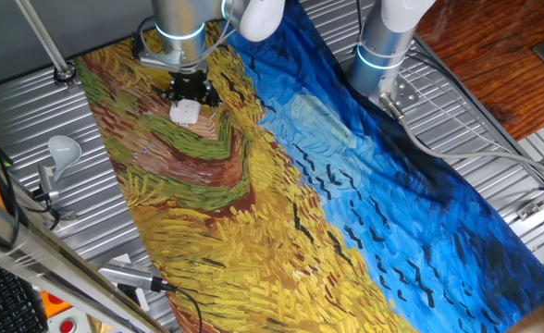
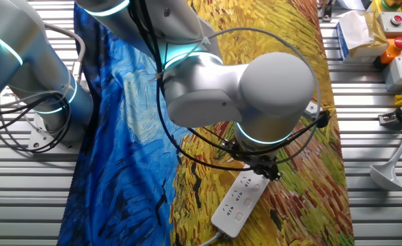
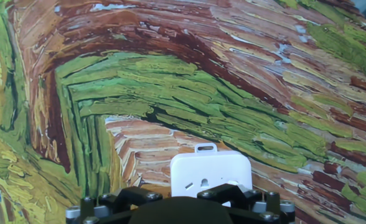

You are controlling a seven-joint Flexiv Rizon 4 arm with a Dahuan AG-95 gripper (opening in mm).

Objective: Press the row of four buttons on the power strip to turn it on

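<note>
Black two-finger gripper [image 1: 191,91] hangs straight down from the silver arm in one fixed view, directly over the small white plastic power strip [image 1: 186,112], whose near end pokes out just below the fingers. Strip and gripper sit on a painted cloth of yellow, green and blue brushstrokes [image 1: 281,213] that covers the ribbed metal table [image 1: 105,231]. Well off to the side of the gripper, a white ladle lies on the bare metal.

From the other fixed view, the arm's large grey wrist joint [image 2: 273,92] hides most of the gripper [image 2: 261,166]; only its dark base with looping black cables shows. The power strip [image 2: 240,200] stretches away from beneath it, lying diagonally on the yellow part of the cloth [image 2: 290,205], sockets facing up, a thin white cord leaving its far end. The row of four buttons [image 2: 244,206] is only faintly discernible along one side of its top face.

Through the hand view, the black gripper body [image 3: 183,208] fills the bottom edge, and the rounded white end of the power strip [image 3: 205,174] lies just ahead of it, partly covered by it, on green and brown strokes of the cloth [image 3: 170,93].

No view shows the fingertips clearly, so I cannot tell whether they are apart or closed, nor whether they touch the strip
</note>
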